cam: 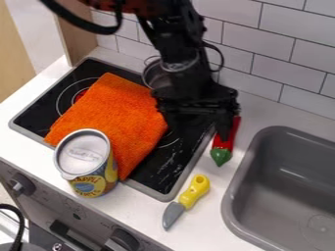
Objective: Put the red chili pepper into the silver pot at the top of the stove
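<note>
Red in the body and green at the near end, lying on the tabletop [212,211] beside the stove [154,169]: finding the red chili pepper [222,145] at four o'clock in the camera view. Seeing the tool [202,131] hanging by the far half, looking released, with fingers spread and nothing visible in their grip. Showing one finger in front of the red body, the other off toward nine o'clock, over the stove.

Judging the step in hand as lining up the grasp. Probably needing a small shift toward three o'clock, for bracketing the body rather than pressing a finger onto its back. Aiming to close across the narrow width, not along the length running roughly twelve to six. Going low enough for a sure hold, but stopping short of pushing into the tabletop. Closing gently near the middle, likely risking a roll on so smooth a curve.

Checking for a firm hold, then lifting straight and carrying toward eleven o'clock, to the silver pot [154,76], standing partly behind the arm [177,39]. Keeping high above the pot's rim and the orange cloth [118,115], lying at ten o'clock from the chili. Centring over the opening and lowering before letting go, avoiding a bounce off the rim.
</note>
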Action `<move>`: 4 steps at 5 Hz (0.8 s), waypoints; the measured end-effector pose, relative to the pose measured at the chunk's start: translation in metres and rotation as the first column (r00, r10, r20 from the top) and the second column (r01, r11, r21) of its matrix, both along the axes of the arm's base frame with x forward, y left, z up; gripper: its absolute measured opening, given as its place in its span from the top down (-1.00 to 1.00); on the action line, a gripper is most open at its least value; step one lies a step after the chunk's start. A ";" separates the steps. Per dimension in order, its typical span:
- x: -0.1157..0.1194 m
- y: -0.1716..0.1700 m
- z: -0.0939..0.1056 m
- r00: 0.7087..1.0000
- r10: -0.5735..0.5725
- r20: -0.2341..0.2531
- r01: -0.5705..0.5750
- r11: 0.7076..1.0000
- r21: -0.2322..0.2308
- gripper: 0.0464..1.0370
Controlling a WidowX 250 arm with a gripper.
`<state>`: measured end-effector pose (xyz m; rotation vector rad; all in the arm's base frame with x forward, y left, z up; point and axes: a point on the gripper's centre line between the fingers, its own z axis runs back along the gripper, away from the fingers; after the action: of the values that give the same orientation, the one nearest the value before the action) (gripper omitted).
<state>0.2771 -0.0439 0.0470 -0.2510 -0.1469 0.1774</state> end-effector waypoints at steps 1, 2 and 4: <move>0.007 -0.007 -0.019 1.000 0.011 0.009 -0.011 1.000 0.012 -0.92; 0.015 -0.013 -0.030 0.999 0.042 0.012 -0.042 0.999 0.019 -0.92; 0.023 -0.024 -0.039 0.996 0.092 0.016 -0.093 0.995 0.043 -0.92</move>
<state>0.3000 -0.0675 0.0081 -0.2024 -0.1764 0.2642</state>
